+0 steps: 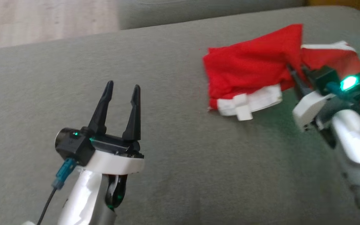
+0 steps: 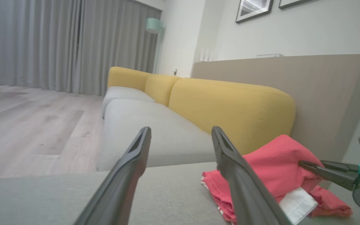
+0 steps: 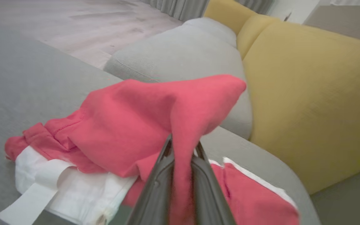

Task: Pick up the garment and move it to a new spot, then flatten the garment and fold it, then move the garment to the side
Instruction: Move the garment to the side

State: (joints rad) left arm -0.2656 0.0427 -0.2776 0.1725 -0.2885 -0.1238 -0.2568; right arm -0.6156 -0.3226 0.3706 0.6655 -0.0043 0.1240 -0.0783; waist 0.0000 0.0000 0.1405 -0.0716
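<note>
The garment is red with white trim, crumpled on the grey cushion at the upper right of the head view. My right gripper is shut on a fold of the garment, and the pinched cloth rises into a peak between the fingers. From the left wrist the garment lies at the right with the right gripper biting into it. My left gripper hovers open over bare cushion at the lower left, well apart from the cloth, its fingers spread wide with nothing between them.
The grey sofa seat spreads wide around the garment. A yellow backrest stands just beyond the cloth. Another grey cushion and wooden floor lie past the seat's far edge.
</note>
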